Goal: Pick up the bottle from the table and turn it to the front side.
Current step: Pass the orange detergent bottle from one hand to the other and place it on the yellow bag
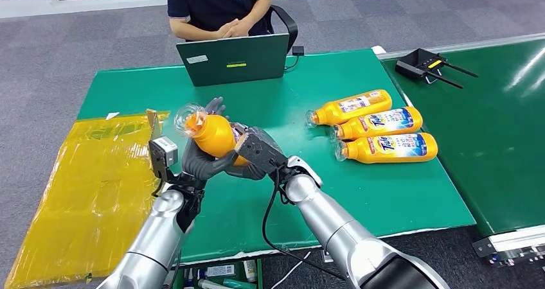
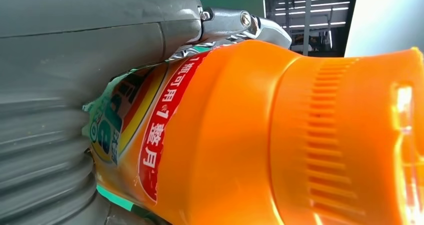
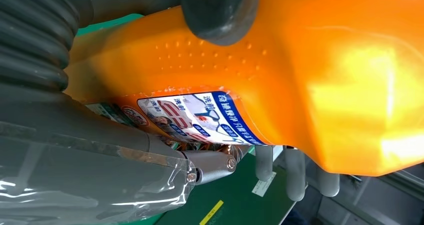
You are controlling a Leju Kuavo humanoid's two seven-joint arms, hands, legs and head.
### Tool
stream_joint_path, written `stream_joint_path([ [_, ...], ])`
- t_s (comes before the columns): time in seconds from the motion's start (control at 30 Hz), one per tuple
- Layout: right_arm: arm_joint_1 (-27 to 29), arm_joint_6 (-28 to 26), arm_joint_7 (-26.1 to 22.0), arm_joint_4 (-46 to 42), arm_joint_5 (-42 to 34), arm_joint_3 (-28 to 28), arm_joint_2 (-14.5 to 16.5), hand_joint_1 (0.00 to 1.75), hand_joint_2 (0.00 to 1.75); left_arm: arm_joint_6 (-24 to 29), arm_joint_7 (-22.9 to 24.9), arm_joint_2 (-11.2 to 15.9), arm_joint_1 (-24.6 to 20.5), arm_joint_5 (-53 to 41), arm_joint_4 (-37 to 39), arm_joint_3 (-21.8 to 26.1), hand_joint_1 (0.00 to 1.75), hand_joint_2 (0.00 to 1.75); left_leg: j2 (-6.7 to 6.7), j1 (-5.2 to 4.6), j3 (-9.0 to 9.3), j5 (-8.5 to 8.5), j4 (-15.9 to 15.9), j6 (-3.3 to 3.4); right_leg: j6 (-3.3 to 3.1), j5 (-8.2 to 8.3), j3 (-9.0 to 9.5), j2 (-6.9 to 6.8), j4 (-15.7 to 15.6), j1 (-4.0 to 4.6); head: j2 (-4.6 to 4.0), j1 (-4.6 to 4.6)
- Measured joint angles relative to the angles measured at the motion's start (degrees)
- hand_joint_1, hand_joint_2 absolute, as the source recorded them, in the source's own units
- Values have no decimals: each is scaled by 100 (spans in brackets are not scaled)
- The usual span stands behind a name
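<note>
Risk: the bottle (image 1: 212, 135) is smooth and glossy, held between two hands at once; if the right hand's grip loosens or the hands twist unevenly, it could slip and drop to the surface (image 1: 360, 192) near its front edge. The bottle is raised clear of the surface, tilted, cap toward the far-left corner. Left hand (image 1: 202, 164) cradles it from beneath, fingers open behind the neck. Right hand (image 1: 257, 151) grips the base end, fingers closed on it.
</note>
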Motion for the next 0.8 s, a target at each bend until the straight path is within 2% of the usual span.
stream_joint_path([
  [0.8,58,-4,47,2,-3,26,-27,175,175,-498,-15,127,-154,249,-91,30,0,175,0,0,-1,0,0,0,0,0,-1,0,0,0,0,0],
])
